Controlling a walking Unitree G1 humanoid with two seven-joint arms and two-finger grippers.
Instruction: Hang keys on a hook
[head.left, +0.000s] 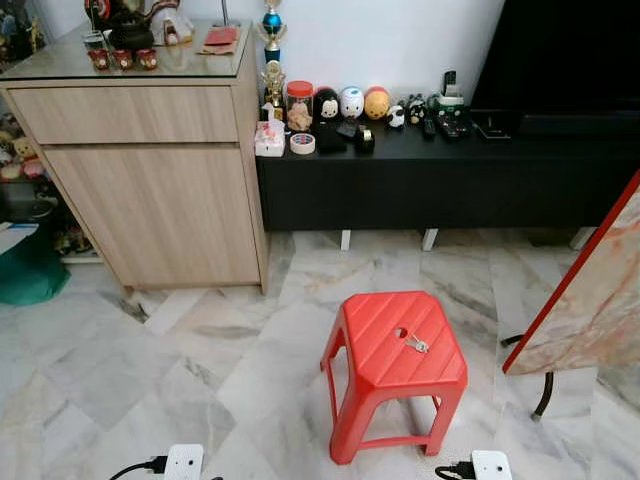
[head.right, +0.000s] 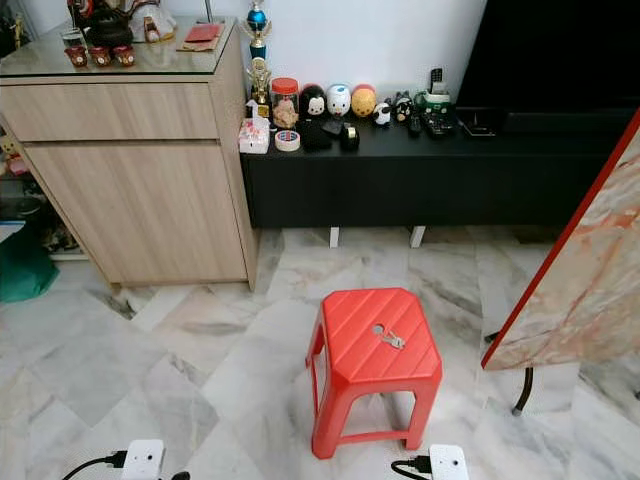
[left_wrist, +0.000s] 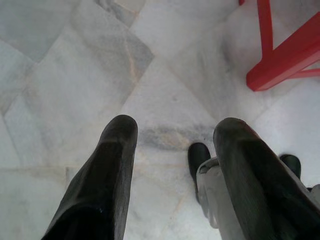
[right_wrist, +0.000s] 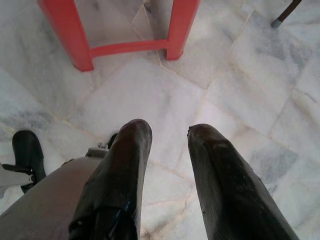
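We count one red stool (head.left: 395, 360) carrying one set of keys (head.left: 416, 343); left gripper (left_wrist: 175, 145) and right gripper (right_wrist: 170, 137) both spread over floor.

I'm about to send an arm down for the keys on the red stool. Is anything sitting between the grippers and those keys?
Nothing visible does. The keys lie alone on top of the red stool, beside its centre hole. The left gripper and right gripper both hang open, high over the marble floor near the stool's legs.
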